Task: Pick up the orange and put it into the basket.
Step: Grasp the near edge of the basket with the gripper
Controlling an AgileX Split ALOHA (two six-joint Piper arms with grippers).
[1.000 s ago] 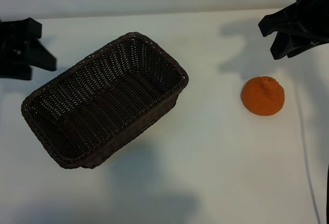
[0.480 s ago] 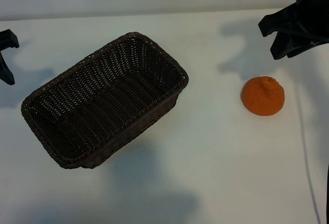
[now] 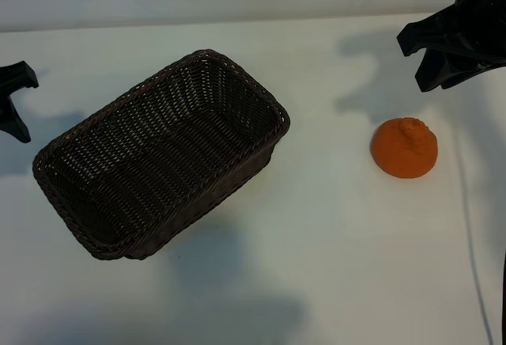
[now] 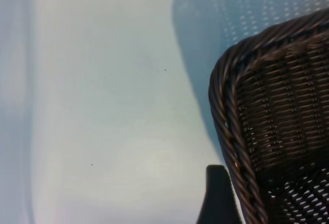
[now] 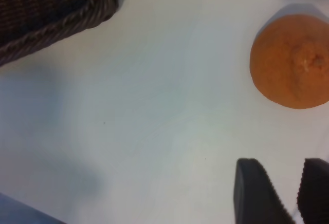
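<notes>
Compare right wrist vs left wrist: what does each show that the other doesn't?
Right wrist only: the orange on the table, with the right end effector open, empty and short of it. Left wrist only: one dark fingertip of the left end effector beside the basket's braided corner. Shared: the basket and the white table.

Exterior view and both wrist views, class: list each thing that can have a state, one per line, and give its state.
orange: resting on the table, knob up, not gripped, outside the basket.
basket: upright on the table, nothing inside.
left gripper: at the table's left edge beside the basket, open, holding nothing.
right gripper: near the orange, partly open, holding nothing.
</notes>
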